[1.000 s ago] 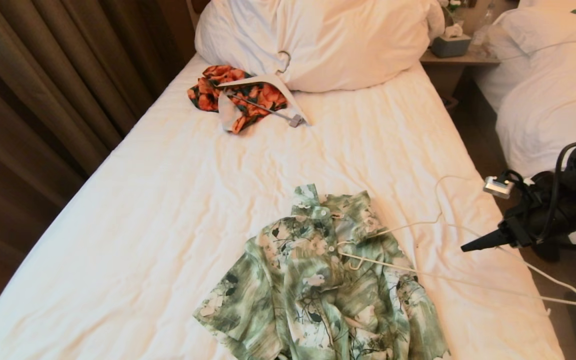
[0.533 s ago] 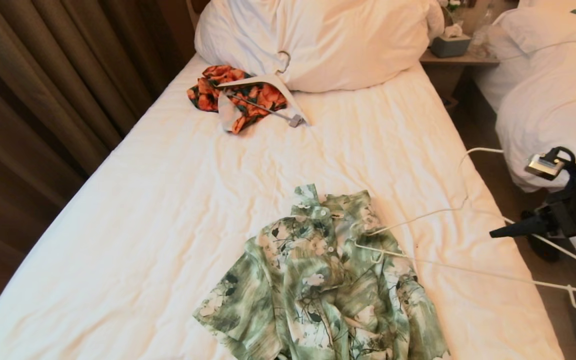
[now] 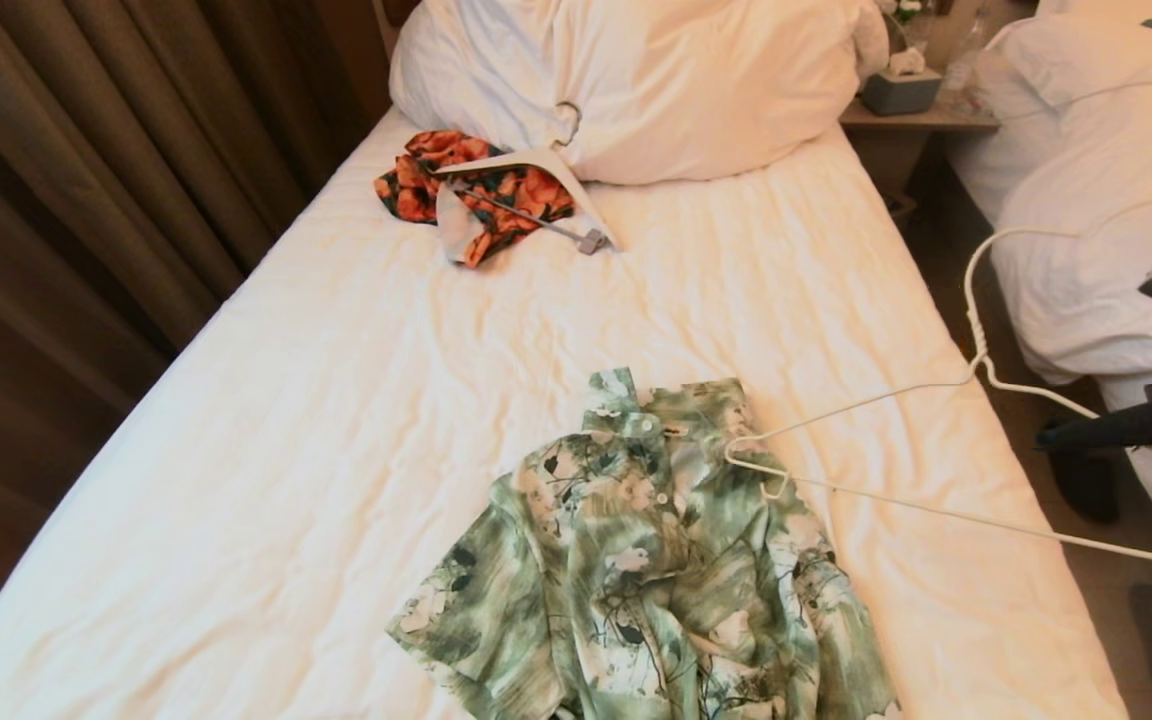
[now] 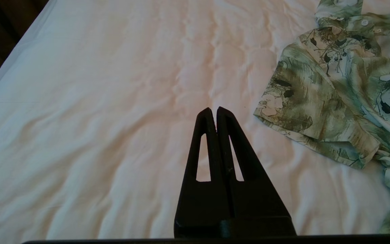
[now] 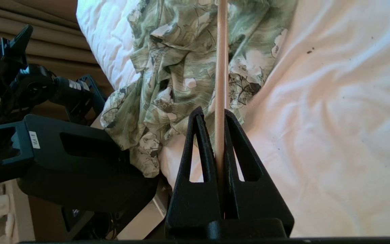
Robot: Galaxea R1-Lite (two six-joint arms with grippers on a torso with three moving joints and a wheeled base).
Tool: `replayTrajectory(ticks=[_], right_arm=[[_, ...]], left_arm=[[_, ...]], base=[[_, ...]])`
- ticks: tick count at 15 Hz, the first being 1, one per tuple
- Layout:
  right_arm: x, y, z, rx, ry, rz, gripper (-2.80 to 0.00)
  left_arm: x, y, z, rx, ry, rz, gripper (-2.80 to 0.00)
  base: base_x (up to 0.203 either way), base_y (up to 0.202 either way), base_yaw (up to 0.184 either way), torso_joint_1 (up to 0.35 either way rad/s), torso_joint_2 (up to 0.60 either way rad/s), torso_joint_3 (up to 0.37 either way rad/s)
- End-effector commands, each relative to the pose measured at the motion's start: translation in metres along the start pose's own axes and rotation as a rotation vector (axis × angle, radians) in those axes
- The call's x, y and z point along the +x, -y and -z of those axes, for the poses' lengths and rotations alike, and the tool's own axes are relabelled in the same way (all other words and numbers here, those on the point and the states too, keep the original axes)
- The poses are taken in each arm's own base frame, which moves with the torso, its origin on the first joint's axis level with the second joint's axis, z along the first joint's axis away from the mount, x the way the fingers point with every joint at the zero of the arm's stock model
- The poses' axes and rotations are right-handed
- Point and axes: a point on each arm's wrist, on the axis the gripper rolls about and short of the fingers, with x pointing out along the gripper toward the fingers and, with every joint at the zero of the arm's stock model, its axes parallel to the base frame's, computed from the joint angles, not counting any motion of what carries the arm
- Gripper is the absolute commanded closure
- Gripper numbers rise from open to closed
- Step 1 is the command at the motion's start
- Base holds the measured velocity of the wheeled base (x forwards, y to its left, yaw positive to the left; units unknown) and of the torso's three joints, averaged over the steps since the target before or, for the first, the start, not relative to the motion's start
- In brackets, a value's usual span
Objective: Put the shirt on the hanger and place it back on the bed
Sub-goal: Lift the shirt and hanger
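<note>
Beyond the bed's right edge, the right gripper (image 5: 219, 113) is clamped on a rod of the hanger (image 3: 936, 512), the thin cream bar running straight between its two black fingers (image 5: 200, 149). From there the hanger reaches back over the right edge of the bed (image 3: 336, 420), its far corner lying on the shoulder of the shirt (image 3: 636, 560), while its slim hook rises over the gap toward the neighbouring bed (image 3: 1096, 220). The shirt lies crumpled near the foot edge, right of the middle. Over bare sheet just beside the shirt's sleeve, the left gripper (image 4: 213, 110) hovers with its fingers pressed together, holding nothing.
</note>
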Motion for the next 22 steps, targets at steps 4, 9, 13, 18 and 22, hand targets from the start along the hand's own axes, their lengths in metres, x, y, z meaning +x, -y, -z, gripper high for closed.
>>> replayTrajectory(ticks=[4,9,13,18,22], right_arm=[[-0.016,-0.037,-0.004,-0.091,0.041,0.024,0.0],[-0.021,-0.056,-0.007,-0.152,0.074,0.007,0.0],[-0.014,-0.052,-0.011,-0.282,0.074,0.002,0.0],[-0.003,-0.037,0.007,-0.356,0.101,-0.043,0.0],[0.019,0.009,0.03,-0.476,0.304,-0.168,0.0]], left_arm=[[0.0,0.0,0.0,0.0,0.0,-0.001,0.0],[0.0,0.0,0.001,0.102,-0.006,0.013,0.0],[0.0,0.0,0.001,0.045,-0.003,0.016,0.0],[0.0,0.0,0.001,0.039,-0.003,0.012,0.0],[0.0,0.0,0.001,0.051,-0.004,0.018,0.0]], base=[[0.0,0.0,0.0,0.0,0.0,0.0],[0.0,0.0,0.0,0.0,0.0,0.0],[0.0,0.0,0.0,0.0,0.0,0.0],[0.0,0.0,0.0,0.0,0.0,0.0],[0.0,0.0,0.0,0.0,0.0,0.0]])
